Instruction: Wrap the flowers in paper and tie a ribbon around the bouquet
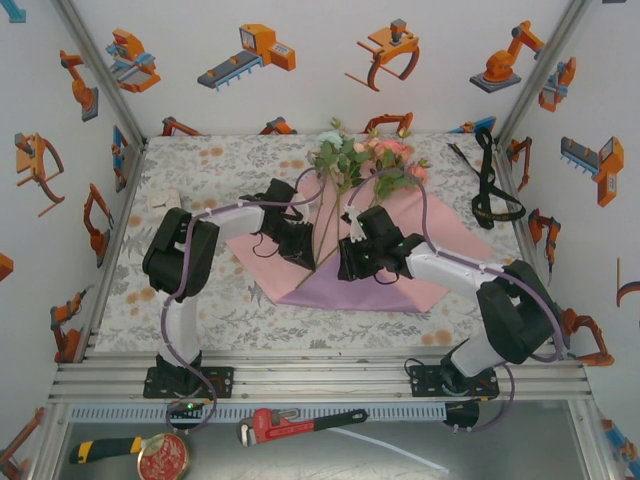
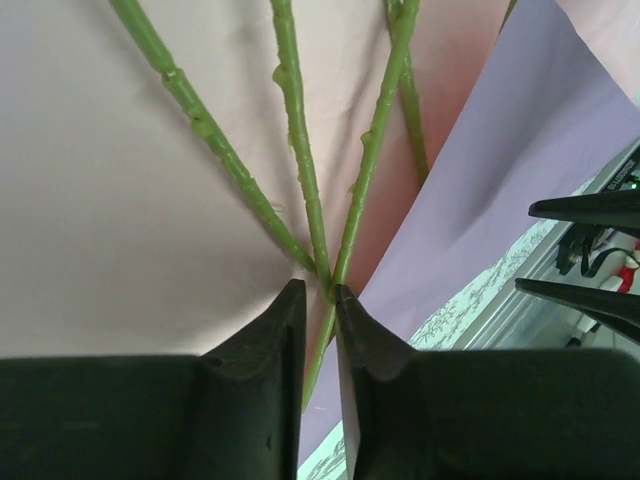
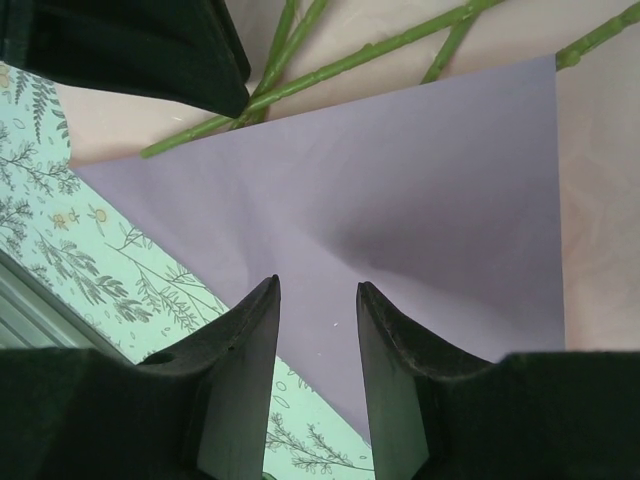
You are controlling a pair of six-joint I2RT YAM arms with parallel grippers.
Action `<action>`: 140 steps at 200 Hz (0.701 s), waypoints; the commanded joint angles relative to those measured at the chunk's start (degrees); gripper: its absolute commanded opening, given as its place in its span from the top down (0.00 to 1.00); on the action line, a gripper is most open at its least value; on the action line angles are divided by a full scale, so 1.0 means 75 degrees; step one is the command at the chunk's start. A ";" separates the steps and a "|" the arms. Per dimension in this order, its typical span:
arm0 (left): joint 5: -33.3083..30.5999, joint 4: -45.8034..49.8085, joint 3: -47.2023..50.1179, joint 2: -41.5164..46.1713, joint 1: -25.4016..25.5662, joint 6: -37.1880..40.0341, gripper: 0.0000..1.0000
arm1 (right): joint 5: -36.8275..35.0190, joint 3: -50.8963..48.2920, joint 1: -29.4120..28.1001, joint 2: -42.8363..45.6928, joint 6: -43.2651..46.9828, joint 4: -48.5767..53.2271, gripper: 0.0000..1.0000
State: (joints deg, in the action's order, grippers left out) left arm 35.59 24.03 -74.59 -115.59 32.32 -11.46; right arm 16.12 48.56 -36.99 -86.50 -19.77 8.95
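Seen from above, a sheet of paper [image 1: 258,268] lies in the middle of a tabletop [image 1: 200,170] with a leaf-printed cover. The pink side faces up, and a lilac flap is folded over along the sheet's lower edge. The flowers [image 1: 365,160] lie on the paper. Their pink, cream and pale blue heads are at the upper centre of the frame, and their thin green stems run down toward the middle. A black ribbon [image 1: 490,185] lies loose at the upper right of the tabletop, well apart from the paper.

The left tool [image 1: 305,250] sits at the lower end of the stems. In its own camera view, the left tool [image 2: 320,295] has its two dark fingers drawn nearly together where the stems cross. One stem runs between them, and they seem to be pinching it, though the contact itself is hard to make out.

The right tool [image 1: 350,260] is just beside the left one, over the lilac flap. In its camera view, the right tool [image 3: 318,300] has its fingers spread apart with nothing between them. The lilac paper is below it, and the stems cross the upper part of that frame.
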 commanded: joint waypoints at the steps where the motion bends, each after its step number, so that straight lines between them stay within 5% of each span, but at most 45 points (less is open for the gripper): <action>1: 0.0131 0.0109 -0.0278 -0.0226 0.0051 0.0295 0.80 | 0.0358 -0.0172 0.0022 0.0115 -0.0151 -0.0385 0.62; 85: 0.1007 0.0030 -0.0834 -0.0961 0.0185 0.0171 0.92 | 0.0656 -0.0470 0.0022 -0.0400 -0.0159 -0.0908 0.63; 140: -0.0349 0.0007 -0.0854 -0.1079 0.0209 0.0371 0.85 | 0.0976 -0.0424 0.0031 -0.0208 -0.0019 -0.1088 0.63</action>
State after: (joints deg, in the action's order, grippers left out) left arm 41.47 24.23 -80.79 -121.84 33.58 -11.09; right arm 22.11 45.47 -36.99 -90.48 -20.43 2.48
